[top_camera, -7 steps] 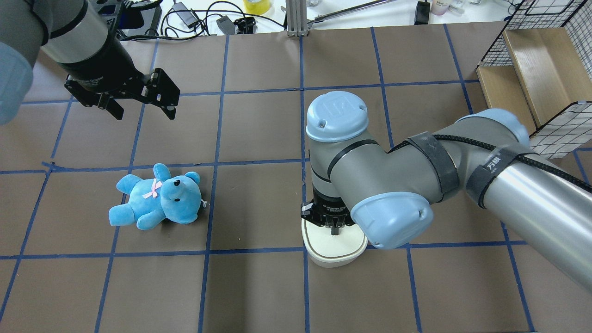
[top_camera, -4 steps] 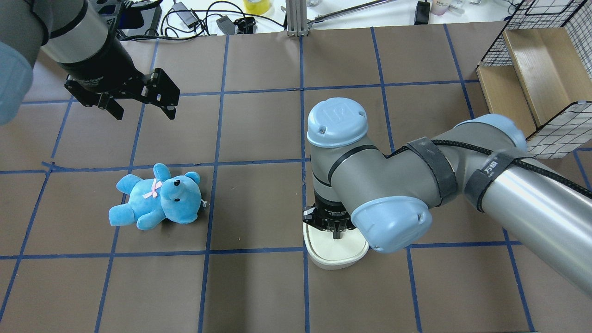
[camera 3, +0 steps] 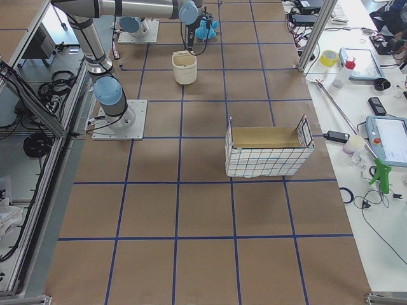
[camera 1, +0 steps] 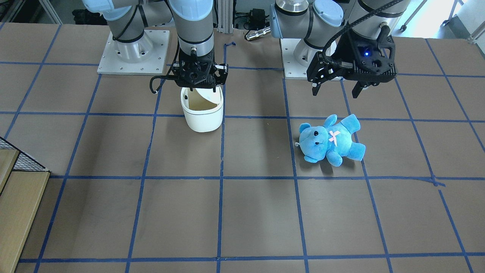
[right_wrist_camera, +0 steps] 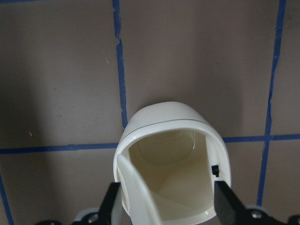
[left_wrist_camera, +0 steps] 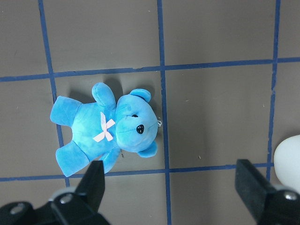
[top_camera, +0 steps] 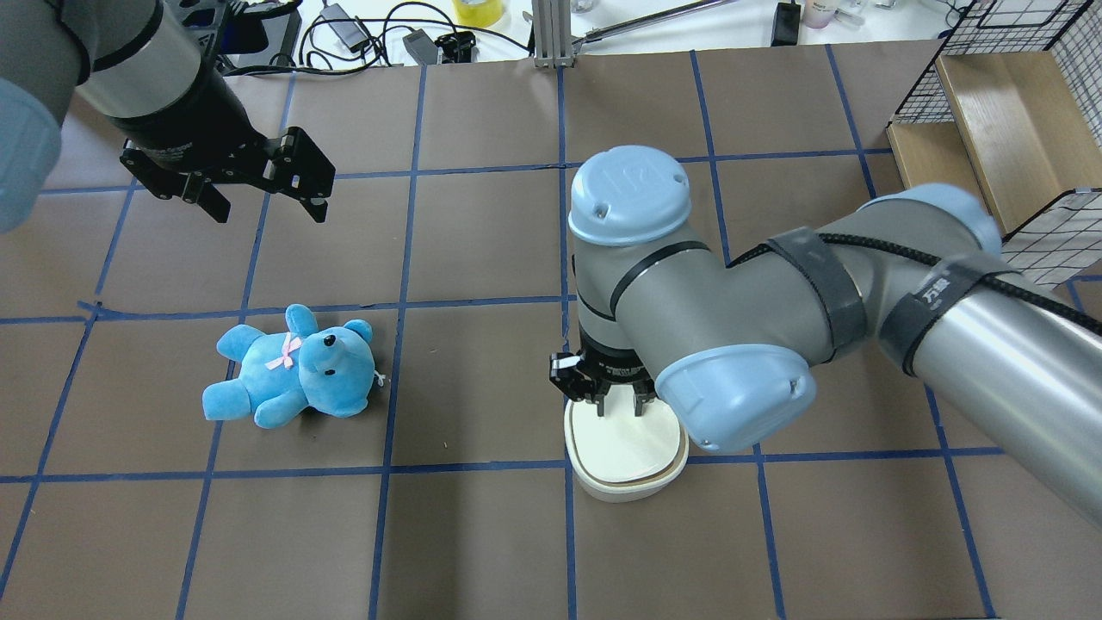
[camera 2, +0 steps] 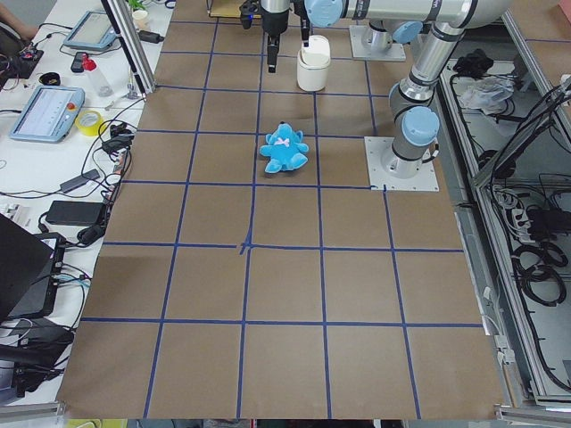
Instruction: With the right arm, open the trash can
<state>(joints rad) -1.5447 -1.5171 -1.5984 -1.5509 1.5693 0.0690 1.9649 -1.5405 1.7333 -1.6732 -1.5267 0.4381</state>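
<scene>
Comparing with a second ago: right gripper (top_camera: pixel 621 403) had its fingers pinched together on top of the can; now they stand well apart and grip nothing. From its wrist camera, one finger sits either side of the can's mouth. The wrist has shifted slightly toward the table's far side. Lid (right_wrist_camera: pixel 138 197) was flat then; it is now tipped up on one side, with the beige inside showing. Left gripper (top_camera: pixel 269 207) unchanged: hanging over the table beyond the teddy, jaws wide, empty. Teddy (top_camera: pixel 288 370) has not moved.

Count: two arms, two grippers, one can, one teddy, one wire crate (camera 3: pixel 267 152).

Can (camera 1: pixel 202 117): directly under the right gripper, upright on the table (top_camera: pixel 482 232), beside a blue tape line, well apart from the teddy. Smooth white plastic, rounded-square top, thin dark seam round the lid.

Teddy: soft blue plush, pink bow at the neck, lying on its back.

Table: matte brown sheets, blue tape laid as a grid. Crate: black wire mesh, wood-coloured panels inside. Arms: silver tubes, light-blue caps, black grippers.
</scene>
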